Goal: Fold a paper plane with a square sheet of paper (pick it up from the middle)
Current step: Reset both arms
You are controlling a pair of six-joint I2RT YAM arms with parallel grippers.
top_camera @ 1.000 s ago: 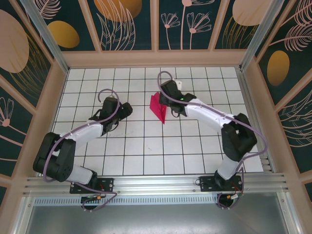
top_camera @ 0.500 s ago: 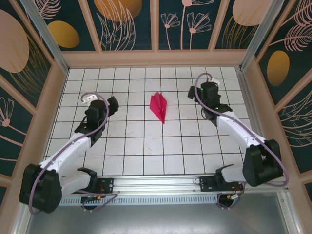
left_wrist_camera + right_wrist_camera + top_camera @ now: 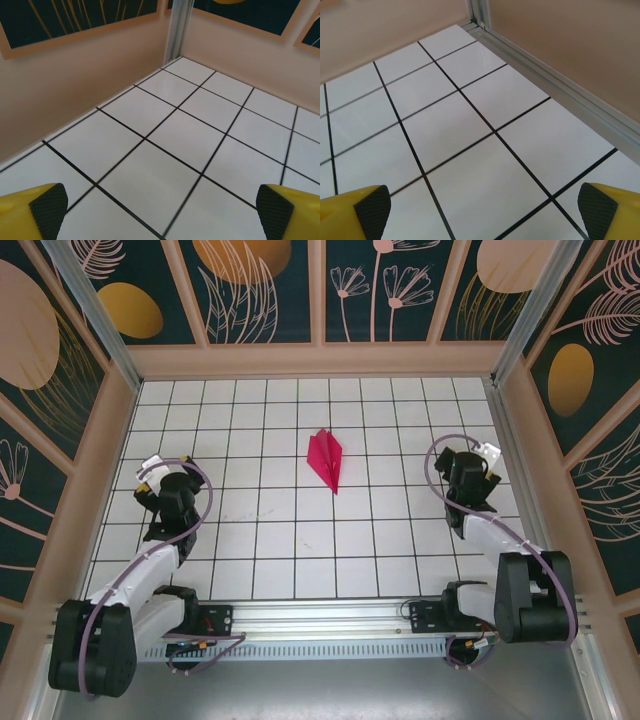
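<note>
paper plane lying flat mid-floor, bare white tiles on every side of it, left gripper well to its left near the side wall, right gripper well to its right, both spread wide, back wall beyond it

Slim magenta-pink paper plane, far centre: fold layers too small to tell. Left gripper and right gripper: yellow black-padded fingers cut off at the lower edge.

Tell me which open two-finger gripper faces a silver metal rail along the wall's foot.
The right gripper: a silver metal rail lines the foot of the peach wall ahead. Before the left gripper, wall meets white tiles directly.
</note>
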